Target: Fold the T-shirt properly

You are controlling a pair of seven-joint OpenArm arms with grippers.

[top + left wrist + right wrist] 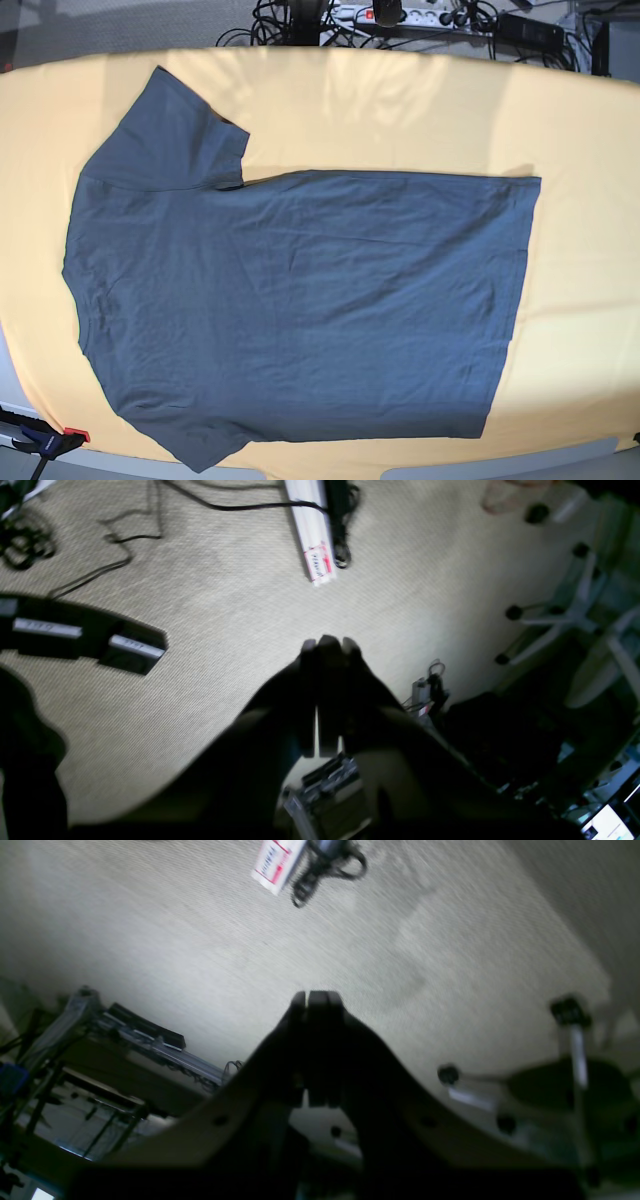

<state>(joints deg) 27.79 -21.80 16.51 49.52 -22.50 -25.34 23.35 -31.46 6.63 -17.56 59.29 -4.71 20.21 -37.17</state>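
Observation:
The dark slate-grey T-shirt [300,300] lies spread flat on the yellow table [580,120] in the base view, its shoulders and sleeves to the left and its hem to the right. One sleeve [170,135] points to the far edge. Neither arm shows in the base view. In the left wrist view my left gripper [327,642] is shut with nothing in it, held off the table and pointing at the beige carpet. My right gripper [317,996] also has its fingers together and empty, over the carpet. Neither wrist view shows the T-shirt.
Cables and a power strip [400,15] lie behind the table's far edge. A small clamp [45,440] sits at its near left corner. On the floor are a white box [316,530], black cables [120,535], a chair base [565,615] and a metal frame [140,1040].

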